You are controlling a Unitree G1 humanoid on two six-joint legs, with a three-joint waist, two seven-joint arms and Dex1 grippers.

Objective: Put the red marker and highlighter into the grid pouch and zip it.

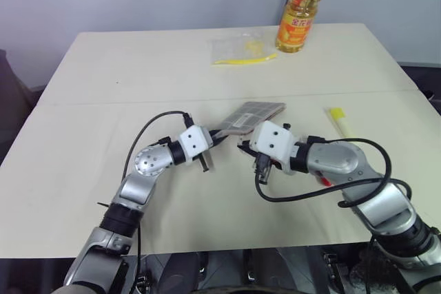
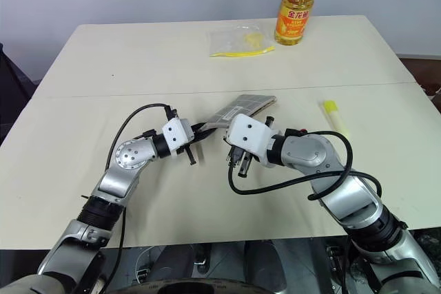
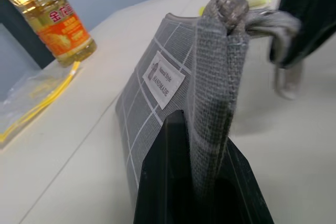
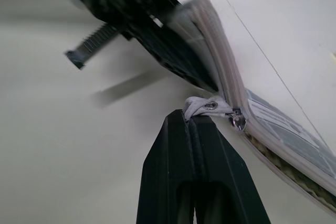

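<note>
Both tools meet over the table [image 1: 103, 191]: the left tool [image 1: 219, 135] pinches the grid pouch [image 1: 253, 113] corner, the right tool [image 4: 195, 116] its zipper pull tab [image 4: 207, 106]. The highlighter [image 1: 338, 121] lies apart to the right, still outside; zipping looks premature.

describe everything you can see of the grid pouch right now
The grid pouch is a flat grey fabric rectangle with white grid lines and a small white label reading HANDMADE. It is lifted and tilted above the middle of the table, its far end pointing toward the oil bottle. The left gripper is shut on its near fabric edge, bunching it. The right gripper is shut on the grey fabric zipper pull tab beside the metal slider. The zipper teeth look partly parted along one edge.
</note>
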